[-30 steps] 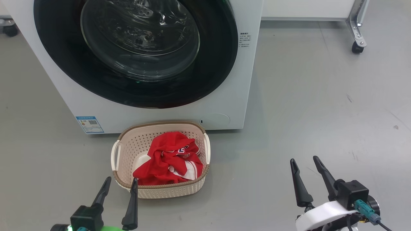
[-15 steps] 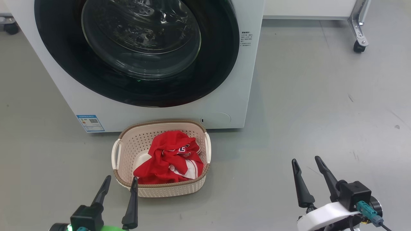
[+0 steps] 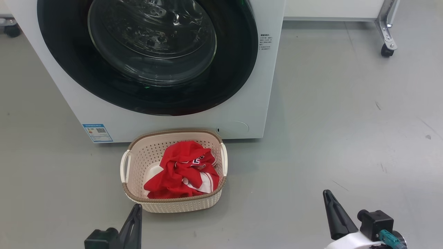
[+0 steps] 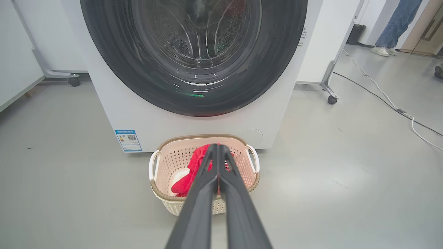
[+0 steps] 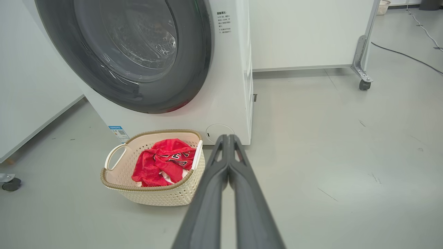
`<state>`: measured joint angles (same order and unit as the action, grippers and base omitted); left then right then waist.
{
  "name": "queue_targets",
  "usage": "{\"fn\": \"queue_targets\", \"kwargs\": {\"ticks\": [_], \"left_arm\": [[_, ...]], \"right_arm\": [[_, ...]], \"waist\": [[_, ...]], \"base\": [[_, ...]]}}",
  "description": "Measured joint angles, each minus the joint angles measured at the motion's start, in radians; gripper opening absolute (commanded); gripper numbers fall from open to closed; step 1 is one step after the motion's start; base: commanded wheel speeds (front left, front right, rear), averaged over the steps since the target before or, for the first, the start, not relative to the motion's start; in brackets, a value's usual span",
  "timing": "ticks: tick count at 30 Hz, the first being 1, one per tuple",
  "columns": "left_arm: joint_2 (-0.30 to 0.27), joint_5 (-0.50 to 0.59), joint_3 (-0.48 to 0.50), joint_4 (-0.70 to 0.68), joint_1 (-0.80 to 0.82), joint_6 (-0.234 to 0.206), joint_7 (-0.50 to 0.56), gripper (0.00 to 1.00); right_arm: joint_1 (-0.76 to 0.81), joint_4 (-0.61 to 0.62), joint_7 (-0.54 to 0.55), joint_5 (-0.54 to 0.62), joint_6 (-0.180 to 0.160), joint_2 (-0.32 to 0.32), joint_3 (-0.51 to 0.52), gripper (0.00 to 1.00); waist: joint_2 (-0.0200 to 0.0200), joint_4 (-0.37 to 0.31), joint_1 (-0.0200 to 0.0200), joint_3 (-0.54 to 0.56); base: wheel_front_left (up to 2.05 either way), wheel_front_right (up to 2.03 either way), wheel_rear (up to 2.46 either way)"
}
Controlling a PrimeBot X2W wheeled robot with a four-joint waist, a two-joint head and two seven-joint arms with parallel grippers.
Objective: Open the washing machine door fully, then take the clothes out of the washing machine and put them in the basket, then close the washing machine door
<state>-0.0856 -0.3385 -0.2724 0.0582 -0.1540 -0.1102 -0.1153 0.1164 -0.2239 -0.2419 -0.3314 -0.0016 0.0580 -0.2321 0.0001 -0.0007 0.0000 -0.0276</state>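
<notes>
Sitting in the basket [image 3: 193, 204], clothes [image 3: 180, 171] lie beyond the left end effector [image 3: 137, 208].

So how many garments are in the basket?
1 red bundle that I can tell apart: the clothes lie crumpled toward the right side of the basket. More pieces may be folded inside the heap.

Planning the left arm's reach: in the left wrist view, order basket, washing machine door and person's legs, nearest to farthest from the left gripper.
From the left gripper:
1. basket, just ahead on the floor
2. washing machine door, behind the basket, higher up
3. person's legs, far back, upper right
</notes>
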Motion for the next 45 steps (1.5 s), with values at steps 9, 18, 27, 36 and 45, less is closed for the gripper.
{"fn": "queue_targets", "kwargs": {"ticks": [9, 18, 27, 36, 45], "left_arm": [[0.002, -0.126, 0.011, -0.012, -0.009, 0.011, 0.000, 0.00], [0.005, -0.251, 0.041, -0.011, -0.008, 0.023, 0.010, 0.00], [0.004, -0.374, 0.064, -0.003, -0.004, 0.038, 0.027, 0.00], [0.000, -0.496, 0.086, 0.011, 0.020, 0.055, 0.044, 0.00], [-0.003, -0.618, 0.110, 0.033, 0.039, 0.078, 0.054, 0.00]], "right_arm": [[0.000, 0.011, 0.018, -0.128, 0.010, -0.002, 0.016, 0.00], [-0.004, 0.014, 0.044, -0.250, 0.018, -0.003, 0.046, 0.00], [-0.010, 0.015, 0.073, -0.371, 0.021, -0.001, 0.074, 0.00], [-0.028, 0.013, 0.104, -0.492, 0.032, 0.003, 0.101, 0.00], [-0.049, 0.011, 0.132, -0.613, 0.044, 0.005, 0.128, 0.00]], "waist": [[0.0000, 0.000, 0.0000, 0.001], [0.0000, 0.000, 0.0000, 0.003], [0.0000, 0.000, 0.0000, 0.005], [0.0000, 0.000, 0.0000, 0.007], [0.0000, 0.000, 0.0000, 0.009]], "base": [[0.00, 0.00, 0.00], [0.00, 0.00, 0.00], [0.00, 0.00, 0.00], [0.00, 0.00, 0.00], [0.00, 0.00, 0.00]]}}
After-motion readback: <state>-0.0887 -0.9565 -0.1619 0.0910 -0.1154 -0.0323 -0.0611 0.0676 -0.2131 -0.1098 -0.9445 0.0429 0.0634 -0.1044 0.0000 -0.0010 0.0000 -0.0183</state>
